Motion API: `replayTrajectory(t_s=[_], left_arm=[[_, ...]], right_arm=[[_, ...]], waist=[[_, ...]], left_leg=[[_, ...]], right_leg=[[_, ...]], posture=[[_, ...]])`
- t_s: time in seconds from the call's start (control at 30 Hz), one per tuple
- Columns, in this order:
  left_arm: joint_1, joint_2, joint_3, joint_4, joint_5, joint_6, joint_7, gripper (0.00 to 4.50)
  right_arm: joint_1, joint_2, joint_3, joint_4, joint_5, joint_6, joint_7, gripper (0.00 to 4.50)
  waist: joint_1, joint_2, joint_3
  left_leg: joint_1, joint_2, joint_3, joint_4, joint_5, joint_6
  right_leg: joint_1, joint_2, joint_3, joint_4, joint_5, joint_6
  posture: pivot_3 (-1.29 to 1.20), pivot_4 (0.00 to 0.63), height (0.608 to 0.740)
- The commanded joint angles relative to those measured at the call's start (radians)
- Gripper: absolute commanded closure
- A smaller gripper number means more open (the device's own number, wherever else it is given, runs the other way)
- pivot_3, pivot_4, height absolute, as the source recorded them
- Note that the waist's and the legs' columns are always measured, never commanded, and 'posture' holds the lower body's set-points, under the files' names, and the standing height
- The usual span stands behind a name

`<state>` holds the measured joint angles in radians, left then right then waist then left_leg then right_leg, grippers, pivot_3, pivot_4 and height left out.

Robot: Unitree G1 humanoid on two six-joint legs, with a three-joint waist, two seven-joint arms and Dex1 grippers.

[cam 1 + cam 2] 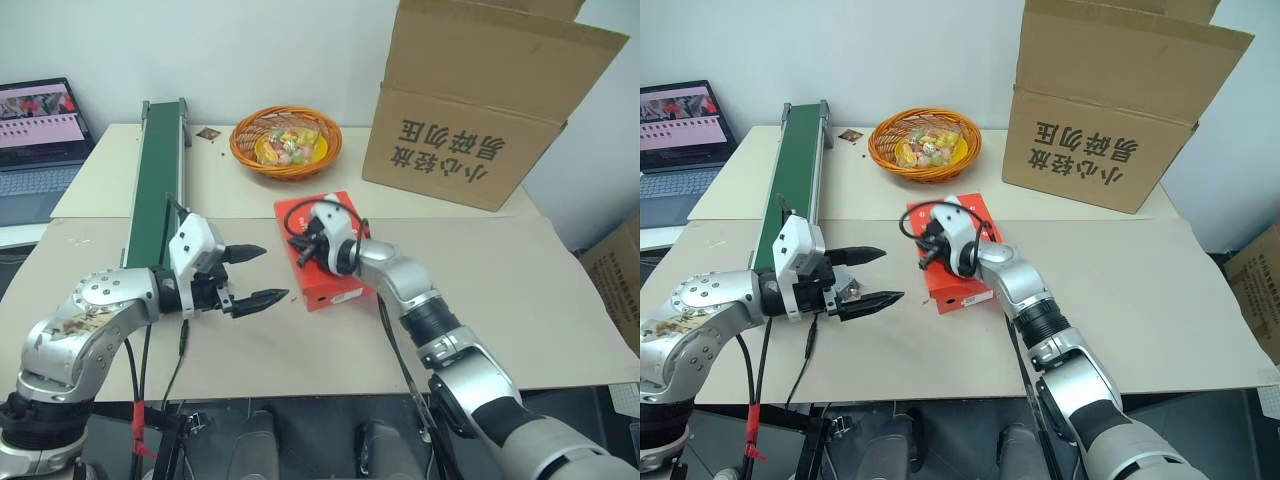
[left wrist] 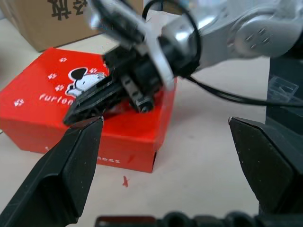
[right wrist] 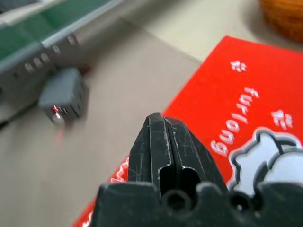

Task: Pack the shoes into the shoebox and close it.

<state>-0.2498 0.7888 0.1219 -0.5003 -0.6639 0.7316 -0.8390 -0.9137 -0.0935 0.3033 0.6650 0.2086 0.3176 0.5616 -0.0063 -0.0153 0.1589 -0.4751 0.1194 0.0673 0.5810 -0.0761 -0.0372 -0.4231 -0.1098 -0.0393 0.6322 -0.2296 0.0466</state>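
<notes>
The red shoebox, lid down, sits on a beige tabletop, its contents hidden and its top partly covered by the right gripper, whose fingers are pressed together over the lid. Just left of the shoebox, the left gripper hovers with jaws spread wide and empty. Behind the shoebox stand an orange wicker basket of small, indistinct colourful items and a large brown carton, its top cut off. A green conveyor runs left of the shoebox; a laptop sits beyond, partly cropped, before a white wall.
</notes>
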Motion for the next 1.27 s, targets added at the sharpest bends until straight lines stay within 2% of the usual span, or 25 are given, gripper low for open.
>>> replayTrajectory(t_s=[0.03, 0.23, 0.37, 0.53, 0.63, 0.7, 0.8, 0.87, 1.03, 1.27], left_arm=[[-0.002, 0.003, 0.046, -0.064, -0.037, 0.017, 0.032, 0.0], [-0.001, 0.001, 0.055, -0.087, -0.057, 0.029, 0.067, 0.0], [0.013, -0.029, 0.082, -0.086, -0.054, 0.026, 0.128, 0.0], [0.011, -0.146, 0.154, -0.037, 0.018, -0.004, 0.343, 0.0], [0.018, -0.201, 0.192, -0.006, 0.08, -0.029, 0.453, 0.0], [0.031, -0.249, 0.23, 0.018, 0.15, -0.073, 0.557, 0.0], [0.052, -0.312, 0.268, 0.018, 0.221, -0.109, 0.669, 0.0], [0.074, -0.342, 0.284, 0.008, 0.249, -0.136, 0.706, 0.0], [0.097, -0.377, 0.304, 0.029, 0.285, -0.184, 0.738, 0.0], [0.105, -0.369, 0.287, 0.034, 0.296, -0.174, 0.723, 0.0]], right_arm=[[-0.028, -0.001, -0.012, 0.162, -0.062, -0.055, 0.032, 4.47], [-0.071, 0.014, -0.081, 0.186, -0.049, -0.078, 0.081, 4.47], [-0.027, 0.006, -0.217, -0.106, 0.124, 0.081, 0.116, 4.47], [0.053, -0.082, -0.439, -0.462, 0.336, 0.339, 0.022, 4.47], [0.078, -0.137, -0.533, -0.56, 0.404, 0.439, -0.049, 4.47], [0.1, -0.206, -0.563, -0.592, 0.349, 0.435, -0.117, 4.47], [0.184, -0.341, -0.483, -0.595, 0.118, 0.322, -0.222, 4.47], [0.262, -0.374, -0.469, -0.576, 0.054, 0.256, -0.245, 4.47], [0.414, -0.378, -0.428, -0.547, -0.023, 0.105, -0.221, 4.47], [0.441, -0.334, -0.397, -0.53, -0.045, 0.049, -0.223, 4.47]], waist=[[-0.002, 0.0, 0.0], [-0.001, 0.0, 0.0], [0.0, 0.0, 0.0], [0.01, 0.0, 0.0], [0.02, 0.0, 0.0], [0.019, 0.0, 0.0], [0.021, 0.0, 0.0], [0.023, -0.001, 0.0], [0.015, -0.001, 0.0], [0.013, -0.001, 0.0]], left_leg=[[0.001, 0.0, 0.0, 0.0, 0.0, 0.0], [0.003, 0.0, 0.0, -0.001, 0.0, 0.0], [0.0, 0.0, 0.0, -0.001, 0.0, 0.0], [-0.004, 0.0, 0.0, 0.0, 0.0, 0.0], [-0.003, 0.0, 0.0, 0.0, 0.0, 0.0], [-0.002, 0.0, 0.0, 0.001, 0.0, -0.001], [-0.003, 0.0, 0.0, 0.001, 0.0, -0.001], [-0.004, 0.0, 0.001, 0.0, 0.0, -0.001], [-0.003, 0.0, 0.001, 0.0, 0.0, -0.001], [-0.003, 0.0, 0.001, 0.005, 0.0, -0.001]], right_leg=[[0.0, 0.0, 0.0, 0.0, 0.0, 0.0], [0.001, 0.0, 0.0, -0.001, -0.001, -0.002], [0.0, 0.0, 0.0, 0.0, -0.001, -0.001], [0.0, 0.0, 0.0, 0.0, 0.007, -0.002], [0.0, 0.0, 0.0, -0.001, 0.006, -0.002], [-0.001, 0.0, 0.0, -0.002, 0.003, -0.004], [-0.001, -0.001, 0.0, -0.003, 0.002, -0.003], [0.0, -0.001, 0.0, -0.003, 0.002, -0.003], [0.0, 0.0, 0.001, -0.002, 0.005, 0.003], [0.001, 0.0, 0.002, -0.003, 0.002, 0.003]], posture=[[0.0, 0.15, 0.728], [0.0, 0.15, 0.728], [0.0, 0.15, 0.728], [0.0, 0.15, 0.728], [0.0, 0.15, 0.728], [0.0, 0.15, 0.728], [0.0, 0.15, 0.728], [0.0, 0.15, 0.728], [0.0, 0.15, 0.728], [0.0, 0.15, 0.728]])
